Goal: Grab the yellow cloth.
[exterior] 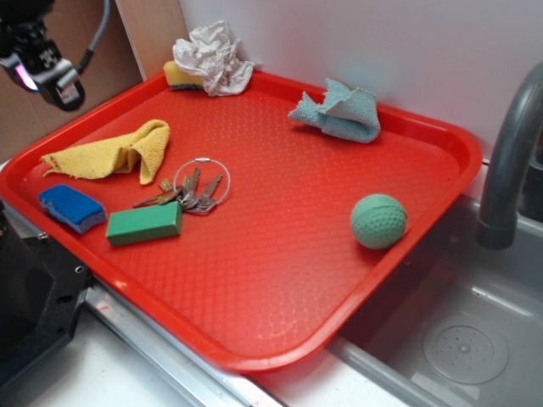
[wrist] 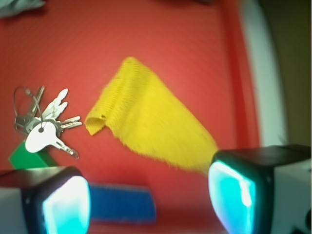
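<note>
The yellow cloth [wrist: 146, 124] lies folded near the left edge of the red tray [exterior: 280, 246], just beside the keys [wrist: 41, 124]. The gripper [wrist: 146, 200] hangs above it, fingers spread wide, apparently not touching it.

Gripper [wrist: 148, 195] raised; jaws spread wide; nothing held

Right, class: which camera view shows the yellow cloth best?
The wrist view: the yellow cloth fills the middle of the frame, its folded end and frayed edge plain, though slightly blurred. The exterior view shows the whole cloth, smaller, near the left rim of the red tray.
</note>
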You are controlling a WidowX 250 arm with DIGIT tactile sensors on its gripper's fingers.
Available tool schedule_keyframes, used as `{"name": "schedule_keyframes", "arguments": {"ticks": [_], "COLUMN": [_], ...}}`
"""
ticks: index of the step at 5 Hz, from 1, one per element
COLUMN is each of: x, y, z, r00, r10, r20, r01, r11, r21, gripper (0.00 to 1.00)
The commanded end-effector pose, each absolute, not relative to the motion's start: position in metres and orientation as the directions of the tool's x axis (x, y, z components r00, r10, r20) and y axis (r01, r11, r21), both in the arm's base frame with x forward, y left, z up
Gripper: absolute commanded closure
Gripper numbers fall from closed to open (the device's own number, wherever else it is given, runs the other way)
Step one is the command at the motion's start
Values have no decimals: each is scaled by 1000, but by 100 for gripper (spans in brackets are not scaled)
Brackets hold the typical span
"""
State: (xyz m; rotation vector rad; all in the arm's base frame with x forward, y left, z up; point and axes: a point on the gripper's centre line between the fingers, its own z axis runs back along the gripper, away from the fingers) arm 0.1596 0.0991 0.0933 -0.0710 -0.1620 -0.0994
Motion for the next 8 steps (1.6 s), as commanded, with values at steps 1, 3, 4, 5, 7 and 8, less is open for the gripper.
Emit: {"name": "schedule_keyframes", "arguments": {"ticks": [1, 3, 4, 5, 7, 8], "x": [189, 186, 189, 188, 188, 186], "y": [42, 55, 66, 67, 67, 67], "z": [65, 33, 28, 31, 30, 24], "r00": [916, 943, 949, 956, 951, 946], "r10": [-360, -321, -304, -281, -295, -314], "r20": [175, 91, 79, 85, 90, 84], "r01": [371, 325, 308, 284, 295, 314], "r11": [928, 945, 951, 959, 955, 949], "r21": [-30, -44, -40, -17, 18, 19], "gripper": [0, 0, 0, 0, 0, 0]}}
